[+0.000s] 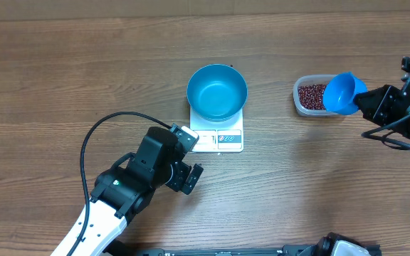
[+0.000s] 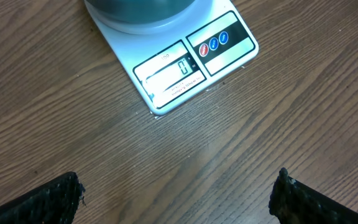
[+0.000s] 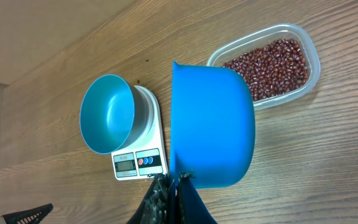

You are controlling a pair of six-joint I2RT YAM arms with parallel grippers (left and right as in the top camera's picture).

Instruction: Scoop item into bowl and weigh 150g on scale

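The empty bright blue bowl (image 1: pixel 217 92) stands on the white scale (image 1: pixel 219 139), whose display (image 2: pixel 169 71) reads zero. The bowl's underside (image 2: pixel 142 11) shows at the top of the left wrist view. My left gripper (image 1: pixel 191 178) hovers over bare wood just in front of the scale, open, its fingers (image 2: pixel 48 200) wide apart with nothing between them. The dark red-brown beans (image 1: pixel 310 94) fill a clear tub (image 1: pixel 297 101) to the right. My right gripper (image 3: pixel 171 183) is shut on the handle of a small blue scoop (image 3: pixel 213 124), held at the tub's right end (image 1: pixel 342 92).
A black cable (image 1: pixel 95 135) loops from the left arm across the wood at the left. The right arm's body (image 1: pixel 404 107) sits at the table's right edge. In the right wrist view the bowl (image 3: pixel 107 112), the scale (image 3: pixel 138 163) and the beans (image 3: pixel 269 59) all show.
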